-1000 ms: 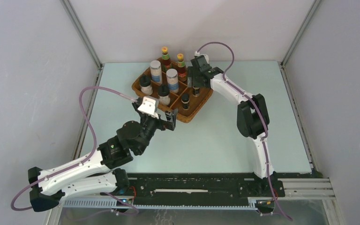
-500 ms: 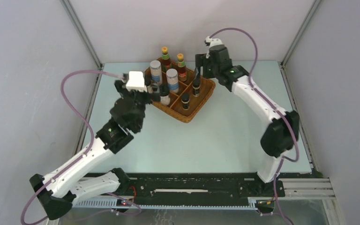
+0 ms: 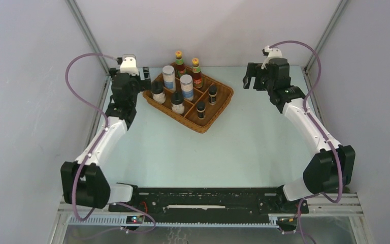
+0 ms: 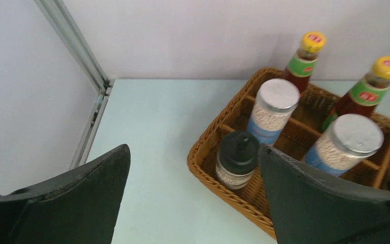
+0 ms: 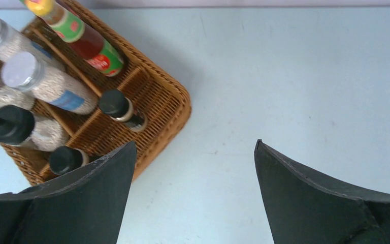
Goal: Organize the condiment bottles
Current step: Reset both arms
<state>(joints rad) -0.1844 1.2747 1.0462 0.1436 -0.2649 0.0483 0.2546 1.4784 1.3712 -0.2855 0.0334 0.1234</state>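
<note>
All eight condiment bottles stand in the wicker tray [image 3: 217, 110]. Two red-brown sauce bottles [image 3: 179, 62] [image 3: 196, 71] are at its back, two silver-lidded jars [image 3: 168, 78] [image 3: 186, 87] in the middle, two black-capped shakers [image 3: 157, 92] [image 3: 177, 102] on the left, and two dark vials [image 3: 213, 94] [image 3: 200, 109] on the right. My left gripper [image 3: 144, 81] [image 4: 193, 148] is open and empty beside the tray's left corner, with a shaker [image 4: 238, 158] just ahead. My right gripper [image 3: 249, 81] [image 5: 195, 144] is open and empty over bare table to the right of the tray [image 5: 167, 107].
The white enclosure walls and metal frame posts [image 3: 89, 38] stand close behind both grippers. The left post also shows in the left wrist view [image 4: 76, 43]. Purple cables loop above each wrist.
Both arms have swung away from the tray: the left from the front to its left corner, the right from over the vials out to the right. The bottles have not moved.
</note>
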